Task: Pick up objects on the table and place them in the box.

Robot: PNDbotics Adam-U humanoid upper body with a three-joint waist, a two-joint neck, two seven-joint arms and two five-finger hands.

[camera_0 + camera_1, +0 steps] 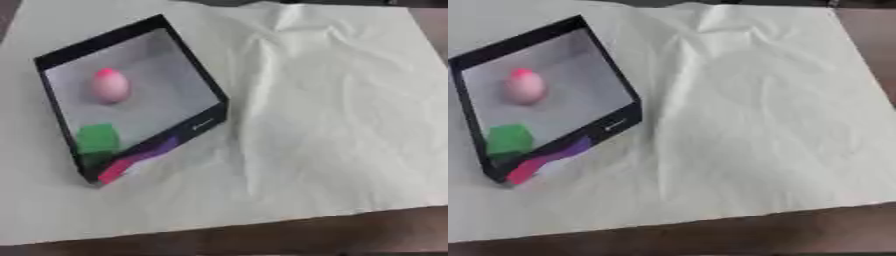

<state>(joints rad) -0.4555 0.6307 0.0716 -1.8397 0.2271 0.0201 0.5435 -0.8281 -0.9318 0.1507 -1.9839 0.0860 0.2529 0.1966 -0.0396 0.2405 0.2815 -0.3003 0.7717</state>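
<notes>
On the left part of the bench [367, 235], which is brown and shows as a bare strip along the near edge, sits a shallow black-walled box with a pale grey floor [197, 70], resting on a wide, wrinkled white sheet [332, 125] that covers most of the surface. Inside the box, toward its far side, lies a pink egg-shaped object with a brighter pink top [109, 86]. Nearer, in the box's near-left corner, sits a green block [95, 138], well apart from the egg. Just beside the green block, along the outside of the box's near wall, a purple patch [156, 148] and a bright pink patch [114, 171] show; whether they are separate things or markings on the wall cannot be told. To the right of the box the white sheet is creased, with folds running toward the far edge. Neither the left hand nor the right hand shows in either view, so whether their fingers are apart or together cannot be told.
</notes>
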